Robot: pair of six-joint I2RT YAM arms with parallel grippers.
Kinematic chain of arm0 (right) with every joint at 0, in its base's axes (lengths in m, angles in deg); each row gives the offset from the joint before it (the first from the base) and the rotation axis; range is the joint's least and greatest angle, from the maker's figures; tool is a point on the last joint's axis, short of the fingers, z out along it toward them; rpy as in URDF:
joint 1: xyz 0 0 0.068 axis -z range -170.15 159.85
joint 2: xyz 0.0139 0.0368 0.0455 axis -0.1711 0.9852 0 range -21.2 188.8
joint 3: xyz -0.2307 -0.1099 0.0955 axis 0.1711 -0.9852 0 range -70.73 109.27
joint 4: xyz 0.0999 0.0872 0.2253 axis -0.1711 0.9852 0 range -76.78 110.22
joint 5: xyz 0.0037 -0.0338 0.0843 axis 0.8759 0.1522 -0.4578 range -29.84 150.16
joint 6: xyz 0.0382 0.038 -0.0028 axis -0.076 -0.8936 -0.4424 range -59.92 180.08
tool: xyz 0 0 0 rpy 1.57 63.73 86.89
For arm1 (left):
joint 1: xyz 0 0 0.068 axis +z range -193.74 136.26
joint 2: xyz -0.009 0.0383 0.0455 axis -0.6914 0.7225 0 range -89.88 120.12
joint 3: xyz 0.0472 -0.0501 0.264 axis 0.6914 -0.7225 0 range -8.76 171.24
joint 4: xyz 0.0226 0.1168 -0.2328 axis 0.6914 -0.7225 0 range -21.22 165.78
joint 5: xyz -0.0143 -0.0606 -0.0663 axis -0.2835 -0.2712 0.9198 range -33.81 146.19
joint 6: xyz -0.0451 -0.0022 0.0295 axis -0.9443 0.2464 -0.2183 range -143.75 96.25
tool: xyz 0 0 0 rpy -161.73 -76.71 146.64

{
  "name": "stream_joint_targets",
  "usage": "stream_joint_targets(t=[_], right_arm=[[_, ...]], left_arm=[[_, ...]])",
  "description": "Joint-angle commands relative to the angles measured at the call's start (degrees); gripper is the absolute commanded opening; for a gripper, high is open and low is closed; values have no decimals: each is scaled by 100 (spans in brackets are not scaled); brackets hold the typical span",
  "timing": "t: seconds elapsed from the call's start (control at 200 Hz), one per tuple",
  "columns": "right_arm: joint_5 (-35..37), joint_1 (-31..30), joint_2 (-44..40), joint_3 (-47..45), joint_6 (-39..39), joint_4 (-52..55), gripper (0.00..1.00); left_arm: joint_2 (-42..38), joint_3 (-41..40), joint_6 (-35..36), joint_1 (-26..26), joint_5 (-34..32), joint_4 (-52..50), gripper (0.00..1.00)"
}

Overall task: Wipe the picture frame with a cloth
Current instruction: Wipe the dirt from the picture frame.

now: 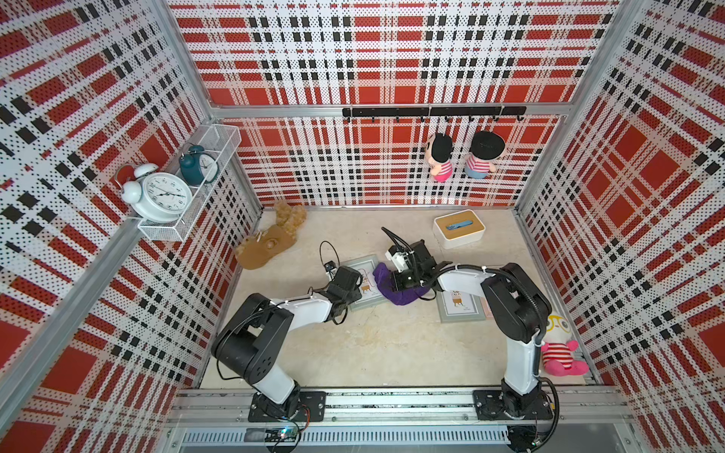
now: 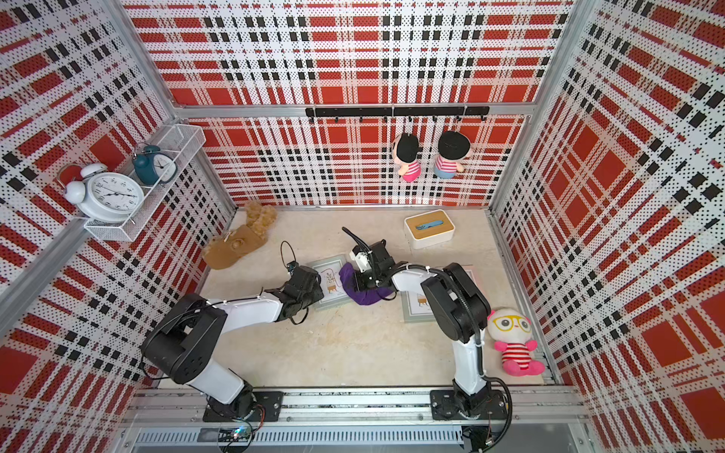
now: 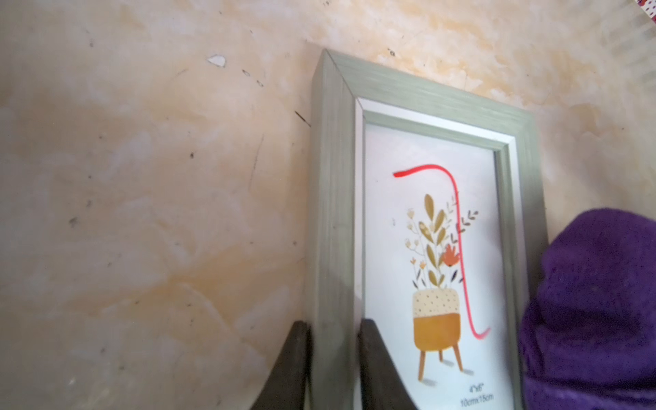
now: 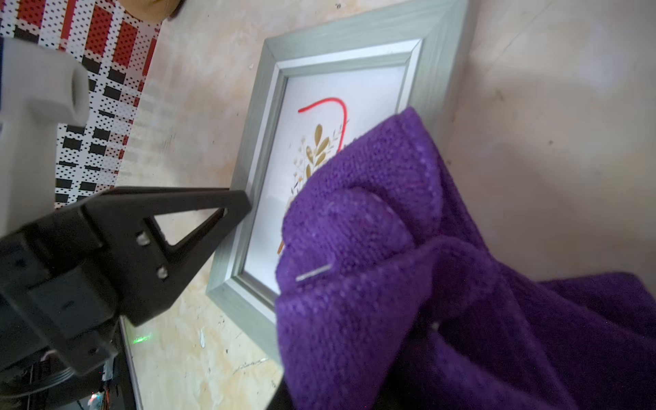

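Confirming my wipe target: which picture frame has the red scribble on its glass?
The plant-print frame in the left gripper, purple cloth on it, red scribble across its glass; not the frame under the right arm.

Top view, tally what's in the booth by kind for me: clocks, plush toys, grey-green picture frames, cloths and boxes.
Alarm clocks: 2, white and teal
Plush toys: 4, two hanging, one brown, one pink
Purple cloth: 1
Grey-green picture frames: 2, one partly under that cloth, one apart from it
White box: 1
Total: 10
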Motion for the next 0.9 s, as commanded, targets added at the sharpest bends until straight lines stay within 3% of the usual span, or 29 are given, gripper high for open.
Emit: stream_joint_targets(t=[0.0,0.185,0.301,0.381,0.581,0.666,0.757,0.892], right_arm=[[272,-22,506,271,254,728,0],[556,187,2119,3108,198,1422,0],[462,220,2664,3962,55,1595,0],[215,165,2488,3539,90,1485,0],[98,-34,800,213,-9,325,0],[-27,-52,283,-739,-255,-119,0],[-62,-54,351,-769,-409,-231,0],[448,161,1128,554,-614,-4,0]], left_arm=[[513,-270,16,1,337,-640,19],[488,-267,236,3,266,-797,19],[448,-305,234,-4,264,-840,19],[502,-279,155,4,252,-925,19],[575,-297,-106,38,242,-882,18],[554,-305,-100,43,243,-836,18],[554,-271,2,39,240,-859,18],[485,-313,126,42,242,-895,18]])
